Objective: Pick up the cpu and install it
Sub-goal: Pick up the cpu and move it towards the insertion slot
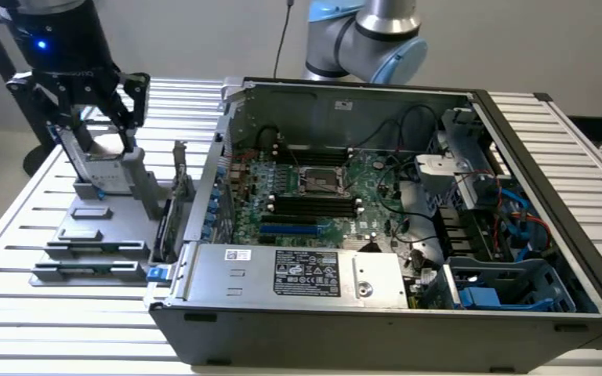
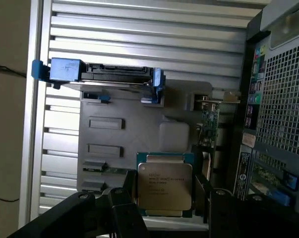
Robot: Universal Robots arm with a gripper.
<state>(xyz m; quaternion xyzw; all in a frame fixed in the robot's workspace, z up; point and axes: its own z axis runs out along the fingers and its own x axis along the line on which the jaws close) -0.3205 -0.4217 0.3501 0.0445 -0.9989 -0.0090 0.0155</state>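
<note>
One cpu (image 2: 164, 184), one drive (image 2: 102, 74), one open computer case (image 1: 280, 329)

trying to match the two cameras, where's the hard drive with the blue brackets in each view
exterior view: the hard drive stands upright at the back end of the grey tray, on the exterior view's left, beside the open computer case.
wrist view: the hard drive is seen edge-on from above, a long bar with a blue bracket at each end.
shared landmark: the grey tray with its rectangular slots.
</note>
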